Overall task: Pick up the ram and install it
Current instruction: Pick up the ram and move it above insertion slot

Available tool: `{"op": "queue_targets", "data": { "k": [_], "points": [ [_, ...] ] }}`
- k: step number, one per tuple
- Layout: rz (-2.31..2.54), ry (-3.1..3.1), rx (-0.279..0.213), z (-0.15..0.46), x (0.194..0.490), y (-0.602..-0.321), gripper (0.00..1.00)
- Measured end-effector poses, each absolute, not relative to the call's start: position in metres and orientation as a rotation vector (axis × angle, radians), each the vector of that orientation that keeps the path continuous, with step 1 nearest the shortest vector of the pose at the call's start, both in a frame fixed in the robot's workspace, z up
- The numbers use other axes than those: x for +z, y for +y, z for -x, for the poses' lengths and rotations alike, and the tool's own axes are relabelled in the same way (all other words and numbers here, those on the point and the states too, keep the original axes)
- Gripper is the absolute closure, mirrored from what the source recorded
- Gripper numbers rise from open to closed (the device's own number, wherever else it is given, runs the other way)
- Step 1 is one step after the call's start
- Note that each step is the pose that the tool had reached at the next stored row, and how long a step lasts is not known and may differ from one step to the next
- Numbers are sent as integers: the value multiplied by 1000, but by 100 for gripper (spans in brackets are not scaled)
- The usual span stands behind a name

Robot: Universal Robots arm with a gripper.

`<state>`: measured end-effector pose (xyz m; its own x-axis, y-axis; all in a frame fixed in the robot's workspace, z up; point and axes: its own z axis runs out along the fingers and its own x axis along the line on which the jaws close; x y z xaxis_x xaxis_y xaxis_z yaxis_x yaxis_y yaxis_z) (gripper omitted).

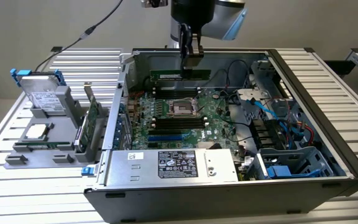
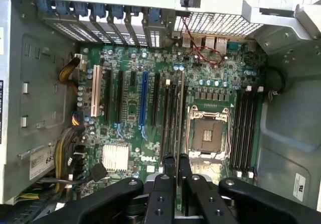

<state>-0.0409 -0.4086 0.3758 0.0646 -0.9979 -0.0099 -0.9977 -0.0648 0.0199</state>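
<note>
Ram [image 1: 180, 74] pinched between the nearly closed jaws of the gripper [image 1: 191, 65], held level in the air above the motherboard [image 1: 216, 112]. In the wrist view it's edge-on over the motherboard's black slots [image 2: 167, 113] just beside the CPU socket [image 2: 208, 133], not seated

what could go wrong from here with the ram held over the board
1. The claw holds the long ram at one narrow spot, so it could tilt and jam in a slot.
2. The open processor socket sits right beside the slots; a slipped stick might strike it.
</note>
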Motion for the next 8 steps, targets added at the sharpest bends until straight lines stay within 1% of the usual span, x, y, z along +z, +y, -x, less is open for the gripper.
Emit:
{"op": "queue_targets", "data": {
  "k": [8],
  "points": [
    [-2287,-2143,-33,38,361,-407,87]
  ]
}}
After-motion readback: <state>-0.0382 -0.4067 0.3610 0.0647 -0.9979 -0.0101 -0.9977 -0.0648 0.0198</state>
